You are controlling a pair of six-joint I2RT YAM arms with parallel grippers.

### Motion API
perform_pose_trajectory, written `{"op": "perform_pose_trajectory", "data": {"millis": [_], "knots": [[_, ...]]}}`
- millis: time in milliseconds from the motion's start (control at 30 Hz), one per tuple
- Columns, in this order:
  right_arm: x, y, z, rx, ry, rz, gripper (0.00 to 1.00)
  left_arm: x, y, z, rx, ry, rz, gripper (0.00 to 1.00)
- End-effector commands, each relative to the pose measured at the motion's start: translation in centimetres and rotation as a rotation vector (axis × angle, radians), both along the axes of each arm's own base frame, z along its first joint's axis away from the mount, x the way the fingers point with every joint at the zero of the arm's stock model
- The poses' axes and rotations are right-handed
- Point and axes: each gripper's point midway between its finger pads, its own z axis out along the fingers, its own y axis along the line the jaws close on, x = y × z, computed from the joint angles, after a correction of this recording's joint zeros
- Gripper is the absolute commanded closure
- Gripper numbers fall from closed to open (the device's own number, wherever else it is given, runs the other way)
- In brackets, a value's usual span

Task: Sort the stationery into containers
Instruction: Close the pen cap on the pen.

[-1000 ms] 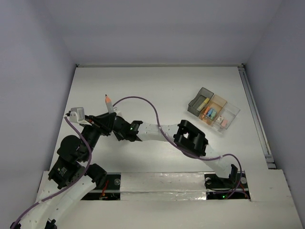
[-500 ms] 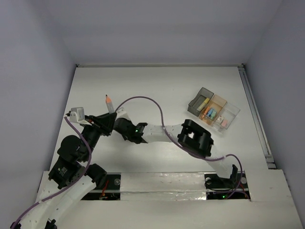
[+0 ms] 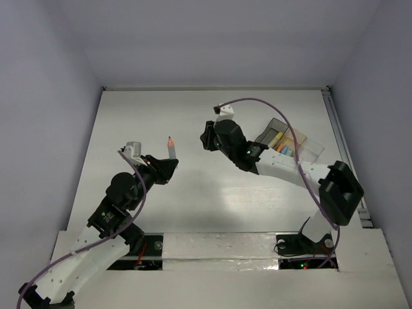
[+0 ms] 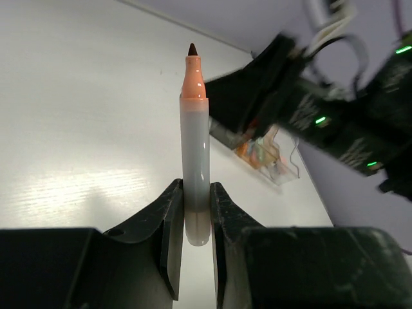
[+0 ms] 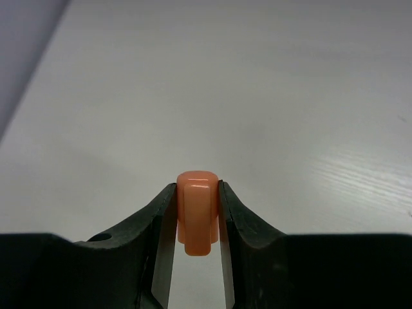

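Observation:
My left gripper (image 3: 168, 163) is shut on the lower end of a grey marker (image 3: 170, 149) with an orange neck and a bare dark tip, held upright above the table; it also shows in the left wrist view (image 4: 195, 148), between the fingers (image 4: 170, 219). My right gripper (image 3: 207, 136) is shut on a small orange cap (image 5: 196, 215) above the table's middle back. The joined transparent containers (image 3: 313, 150) stand at the back right, partly hidden by my right arm. Several coloured pieces (image 3: 284, 147) lie in them.
In the left wrist view the black right arm (image 4: 309, 109) with green lights hangs just right of the marker tip, and the containers (image 4: 283, 168) lie beyond it. A raised rail (image 3: 344, 154) runs along the table's right edge.
My right gripper has pulled away from the left gripper, moving right and toward the back with the orange cap. My left gripper has moved right with the marker.

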Motion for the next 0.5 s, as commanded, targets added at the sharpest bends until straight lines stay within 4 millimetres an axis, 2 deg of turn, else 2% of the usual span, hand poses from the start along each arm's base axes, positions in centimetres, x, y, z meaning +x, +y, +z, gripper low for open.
{"op": "perform_pose_trajectory", "data": {"millis": [0,33,100,200,467], "knots": [[0.0,0.7,7.9,0.231,-0.134,0.030,1.00,0.0,-1.9,0.6,-0.081,-0.022,-0.072,1.00],[0.4,0.3,8.8,0.253,-0.145,0.015,1.00,0.0,-2.2,-0.3,-0.079,-0.004,-0.085,1.00],[0.3,0.4,10.3,0.293,-0.156,0.011,1.00,0.2,-2.6,-0.8,-0.091,0.001,-0.096,1.00],[0.2,1.1,11.9,0.351,-0.163,0.032,1.00,0.2,-3.0,-1.6,-0.097,0.009,-0.106,1.00],[-0.1,3.9,13.6,0.480,-0.136,0.118,1.00,0.3,-3.9,-2.1,-0.043,-0.011,-0.136,1.00]]}}
